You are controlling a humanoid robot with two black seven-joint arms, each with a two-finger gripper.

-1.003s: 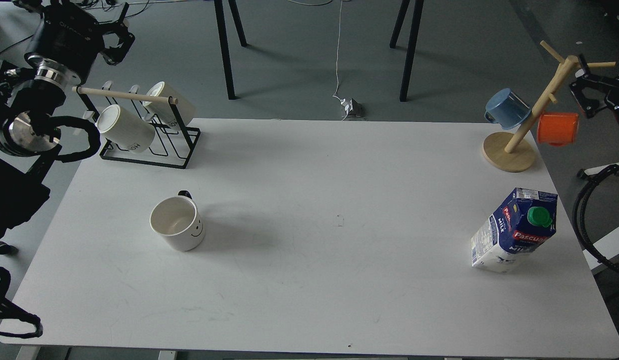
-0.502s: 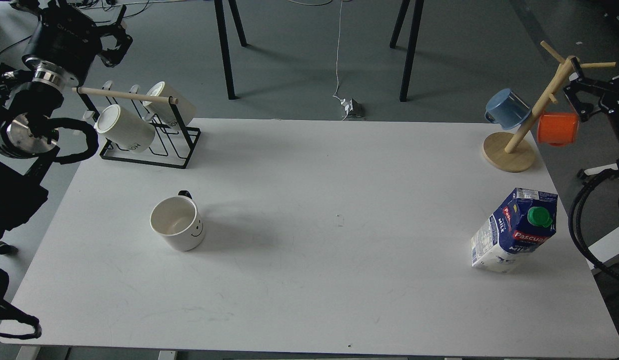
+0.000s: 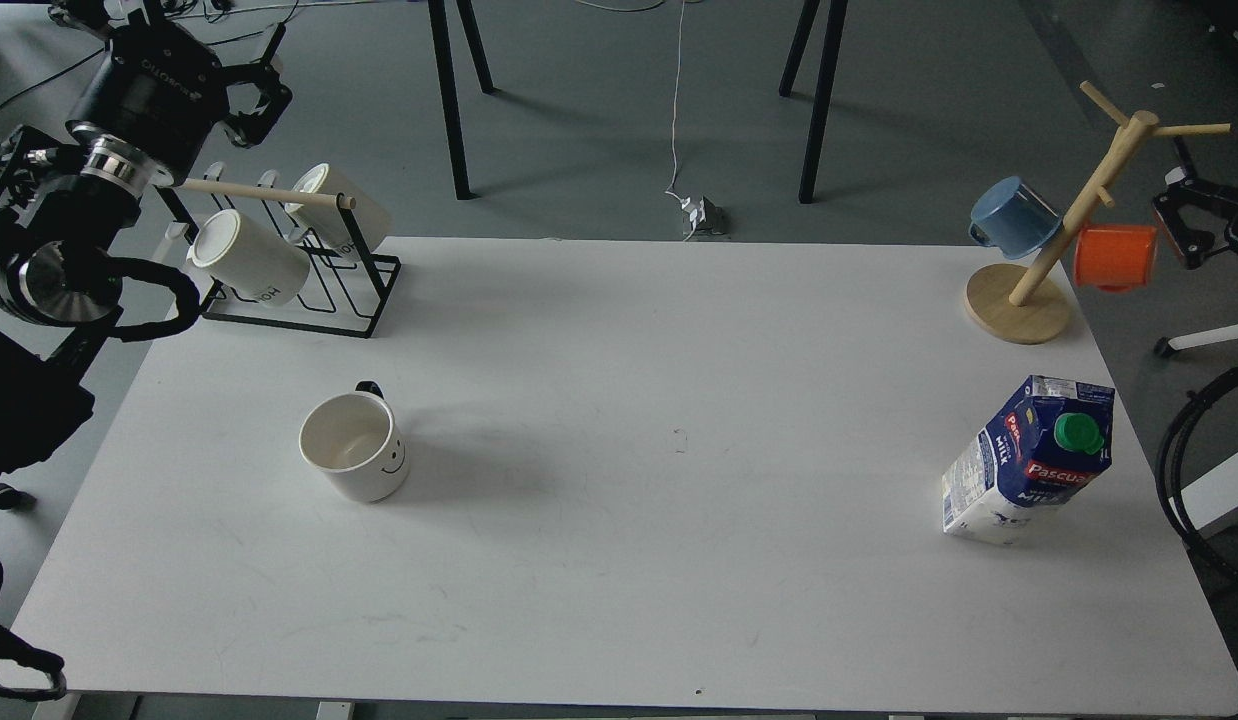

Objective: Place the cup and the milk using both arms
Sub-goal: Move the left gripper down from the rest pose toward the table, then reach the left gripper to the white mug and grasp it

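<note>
While the white cup (image 3: 354,446) stands left of the milk carton (image 3: 1029,461), well apart, both grippers, left (image 3: 247,98) and right (image 3: 1194,220), hover unladen, fingers perhaps spread; I cannot tell.

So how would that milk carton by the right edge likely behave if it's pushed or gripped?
The milk carton stands tall on a small base, so a high push would probably tip it rather than slide it. Its walls look like thin card and may dent under a hard squeeze. The green cap is on, so spilling seems unlikely.
</note>
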